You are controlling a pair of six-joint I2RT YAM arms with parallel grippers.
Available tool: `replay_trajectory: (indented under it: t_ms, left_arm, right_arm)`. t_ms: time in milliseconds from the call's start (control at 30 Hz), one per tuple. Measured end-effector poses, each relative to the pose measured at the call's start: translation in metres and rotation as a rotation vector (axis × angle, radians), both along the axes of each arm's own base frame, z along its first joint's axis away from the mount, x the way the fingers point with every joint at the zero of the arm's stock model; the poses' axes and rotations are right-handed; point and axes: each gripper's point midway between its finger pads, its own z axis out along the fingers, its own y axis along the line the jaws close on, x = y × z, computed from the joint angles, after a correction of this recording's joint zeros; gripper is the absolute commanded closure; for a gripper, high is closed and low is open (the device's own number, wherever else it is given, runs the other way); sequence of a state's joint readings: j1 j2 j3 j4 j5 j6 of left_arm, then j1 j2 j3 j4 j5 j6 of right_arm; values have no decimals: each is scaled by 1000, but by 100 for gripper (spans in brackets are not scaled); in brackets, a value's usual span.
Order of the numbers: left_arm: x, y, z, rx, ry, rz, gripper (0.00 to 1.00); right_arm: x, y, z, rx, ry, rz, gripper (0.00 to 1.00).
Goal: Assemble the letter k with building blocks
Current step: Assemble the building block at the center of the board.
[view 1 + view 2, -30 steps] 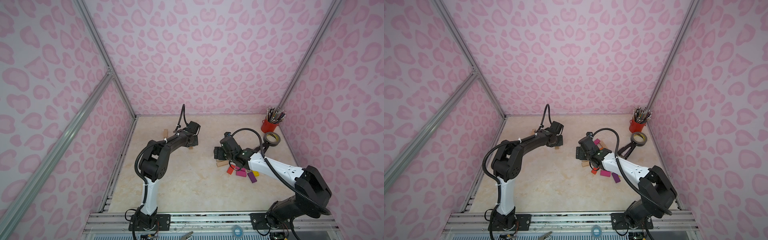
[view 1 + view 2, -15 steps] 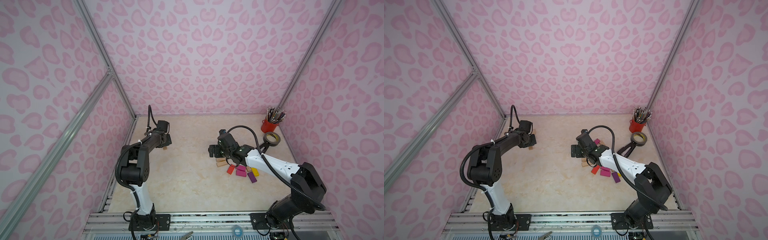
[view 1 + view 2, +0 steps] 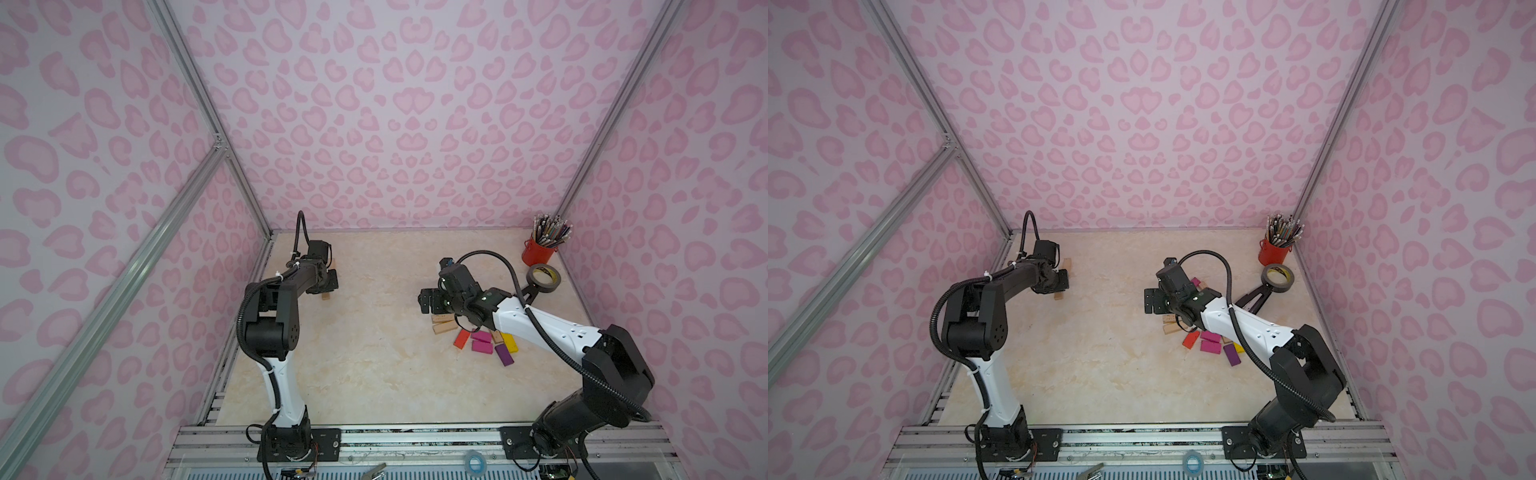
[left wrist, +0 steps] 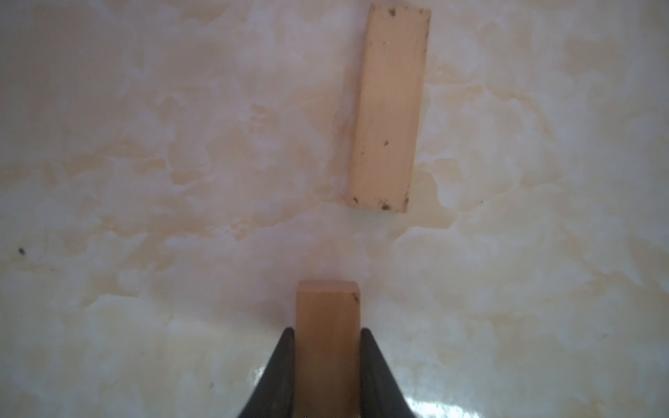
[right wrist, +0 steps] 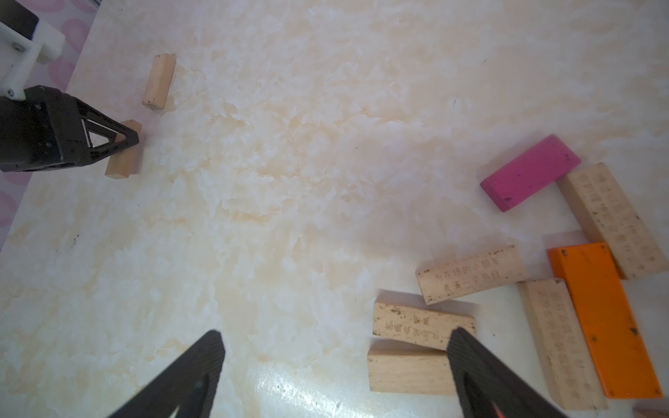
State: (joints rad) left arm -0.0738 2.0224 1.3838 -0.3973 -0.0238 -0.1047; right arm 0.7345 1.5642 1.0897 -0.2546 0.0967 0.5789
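L gripper (image 4: pixel 327 331), mid-left in both top views, is clenched on a plain block (image 4: pixel 327 307). A 2nd plain block (image 4: pixel 389 108) lies flat near it, not touching. R gripper (image 5: pixel 336 336), centre-right, has jaws spread wide, nothing held, over bare table (image 5: pixel 253 217) at the edge of the block pile (image 3: pixel 482 340).

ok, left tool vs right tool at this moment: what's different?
Left tool is shut on a plain wood block; right tool is open, holding nothing. Left tool is on the table's left side, near a second plain block; right tool is at the block pile's edge. Both are black; the left is low over the table, the right higher up.
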Motion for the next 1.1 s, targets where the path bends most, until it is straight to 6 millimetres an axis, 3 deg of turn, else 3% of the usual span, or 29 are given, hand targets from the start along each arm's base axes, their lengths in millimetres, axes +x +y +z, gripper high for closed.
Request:
replay_trajectory:
  t_ms: [567,1100]
  left_arm:
    - [5,-9,-9,-13,11,-51,60]
    - [13,-9,-2,35,-13,-38,72]
  right_arm:
    - [6,3,-3,-4,10,-3,2]
    - [3,2,-6,-6,19,-3,2]
